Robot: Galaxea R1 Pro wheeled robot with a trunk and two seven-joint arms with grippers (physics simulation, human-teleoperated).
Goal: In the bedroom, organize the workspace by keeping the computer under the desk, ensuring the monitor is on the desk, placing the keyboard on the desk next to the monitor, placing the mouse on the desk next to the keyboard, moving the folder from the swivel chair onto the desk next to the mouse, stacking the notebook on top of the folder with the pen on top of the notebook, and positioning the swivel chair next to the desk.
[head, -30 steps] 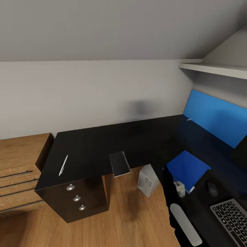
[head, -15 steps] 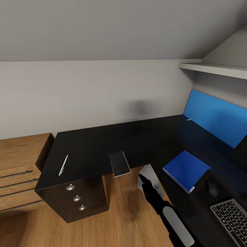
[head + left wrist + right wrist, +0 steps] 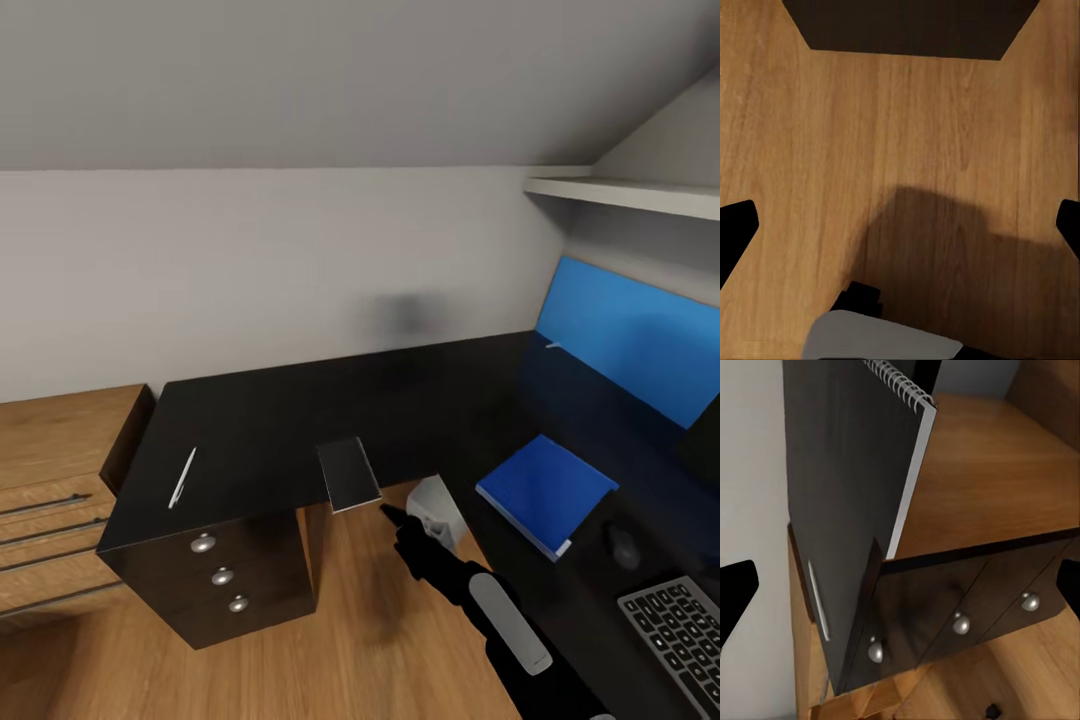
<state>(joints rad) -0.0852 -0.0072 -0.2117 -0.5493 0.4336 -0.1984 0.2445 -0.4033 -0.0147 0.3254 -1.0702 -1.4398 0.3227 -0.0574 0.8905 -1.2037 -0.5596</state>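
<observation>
notebook (image 3: 349,474), thin and dark grey with a wire spiral binding and pale page edges, lies on the black desk (image 3: 270,420), overhanging its front edge. right gripper (image 3: 388,513) points at it, fingers spread wide, holding nothing.

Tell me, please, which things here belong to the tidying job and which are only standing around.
Job: desk, folder, notebook, pen, mouse, keyboard, computer, right gripper.
Bystanders: wooden cabinet, blue wall panel, shelf.
</observation>
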